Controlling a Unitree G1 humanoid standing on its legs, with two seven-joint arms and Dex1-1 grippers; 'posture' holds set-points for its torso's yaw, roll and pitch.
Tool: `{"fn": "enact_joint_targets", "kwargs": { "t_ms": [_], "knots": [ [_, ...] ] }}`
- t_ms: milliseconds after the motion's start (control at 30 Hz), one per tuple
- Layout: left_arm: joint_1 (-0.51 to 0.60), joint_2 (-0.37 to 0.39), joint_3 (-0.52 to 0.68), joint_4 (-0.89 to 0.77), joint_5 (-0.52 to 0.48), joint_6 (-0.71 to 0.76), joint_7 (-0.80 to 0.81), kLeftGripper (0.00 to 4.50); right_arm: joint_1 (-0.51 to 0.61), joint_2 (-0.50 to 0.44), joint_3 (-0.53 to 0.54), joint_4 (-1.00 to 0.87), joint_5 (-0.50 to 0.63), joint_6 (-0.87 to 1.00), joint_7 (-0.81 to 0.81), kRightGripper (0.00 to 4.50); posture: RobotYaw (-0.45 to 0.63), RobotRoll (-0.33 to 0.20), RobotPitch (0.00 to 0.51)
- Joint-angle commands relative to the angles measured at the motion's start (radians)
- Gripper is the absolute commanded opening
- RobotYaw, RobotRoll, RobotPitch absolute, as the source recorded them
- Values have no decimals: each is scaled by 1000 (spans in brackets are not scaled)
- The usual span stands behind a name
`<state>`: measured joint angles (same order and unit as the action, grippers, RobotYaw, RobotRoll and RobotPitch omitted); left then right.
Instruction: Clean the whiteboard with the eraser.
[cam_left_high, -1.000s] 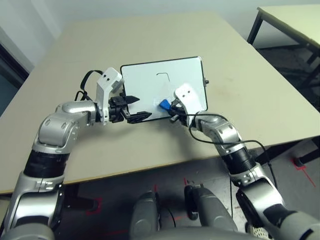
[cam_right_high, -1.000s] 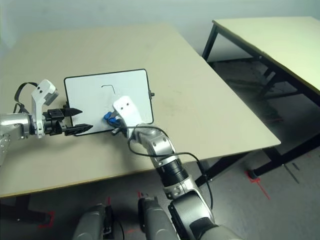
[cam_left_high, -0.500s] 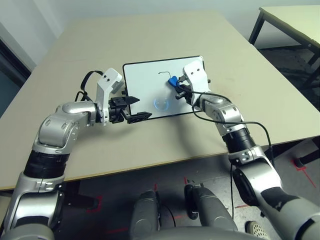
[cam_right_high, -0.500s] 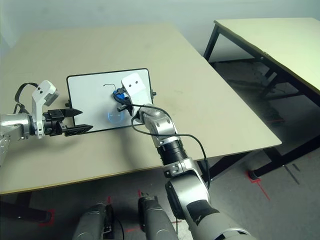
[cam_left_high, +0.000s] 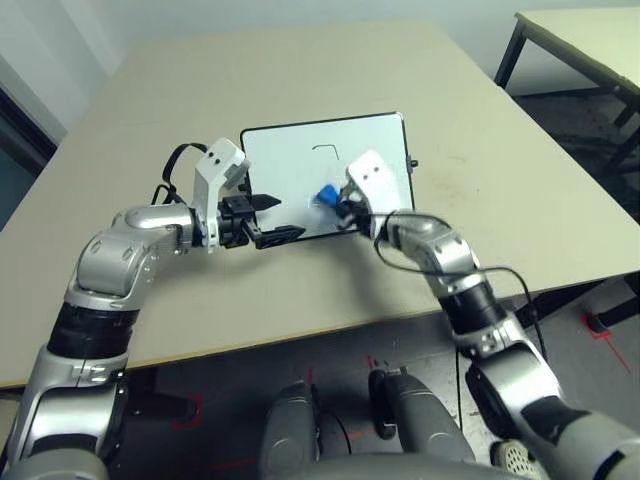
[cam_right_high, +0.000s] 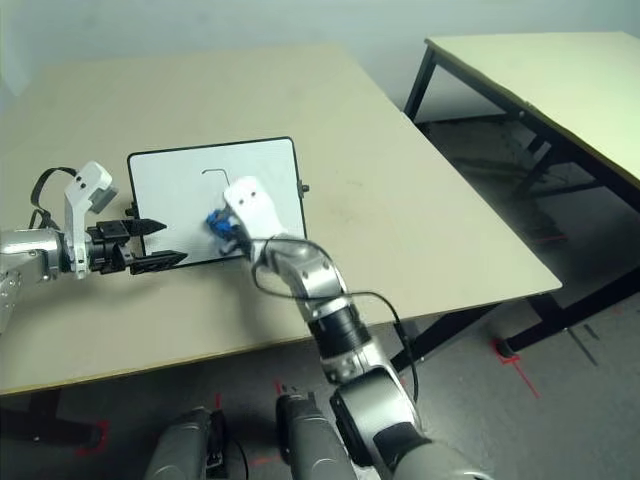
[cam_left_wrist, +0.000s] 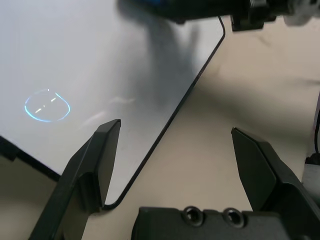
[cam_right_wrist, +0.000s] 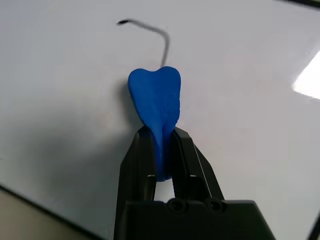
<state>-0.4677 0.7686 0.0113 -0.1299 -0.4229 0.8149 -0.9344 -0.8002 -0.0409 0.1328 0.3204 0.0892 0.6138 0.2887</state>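
Eraser (cam_right_wrist: 159, 100): bright blue, over the lower-middle part of the whiteboard (cam_left_high: 283, 160); whether it touches the surface, can't tell.
R gripper (cam_right_wrist: 162, 134): fingers closed on the eraser's narrow end, wide end sticking out ahead.
Eraser feel: prob. light, w/ some give (it looks pinched in where the fingers bite), so no breakage worry; might twist if pressed hard.
Best hold: the narrow end, as now, leaving the wide end free to rub.
Board feel: stiff, flat, prob. slick; could slide on the counter (cam_left_high: 300, 290) under a hard push.
Mark left: thin dark hooked line (cam_right_wrist: 162, 37), just beyond the eraser's wide end (an easy target, approx. one short stroke).
L gripper (cam_left_wrist: 176, 125): fingers apart, nothing between, at the board's left side; the R arm's strokes should stay clear of it.
Edges: thin black frame, knob (cam_left_high: 412, 163) on the right side; avoid snagging.
Room: plenty of bare counter past the far edge; near edge of counter well apart from the board.
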Motion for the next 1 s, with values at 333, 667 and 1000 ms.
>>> {"fn": "enact_joint_targets", "kwargs": {
  "t_ms": [333, 667, 1000],
  "knots": [
    [9, 3, -16, -12, -5, 10, 5, 4500, 206, 19, 151, -180, -15, 148, 65, 386, -10, 0, 139],
    [6, 0, -20, -10, -6, 9, 7, 4500, 16, 11, 5, 46, -10, 10, -4, 386, -11, 0, 136],
    [11, -2, -18, -21, -12, 15, 16, 4500, 173, 40, 123, -135, -16, 103, 48, 386, -9, 0, 135]
  ]
}}
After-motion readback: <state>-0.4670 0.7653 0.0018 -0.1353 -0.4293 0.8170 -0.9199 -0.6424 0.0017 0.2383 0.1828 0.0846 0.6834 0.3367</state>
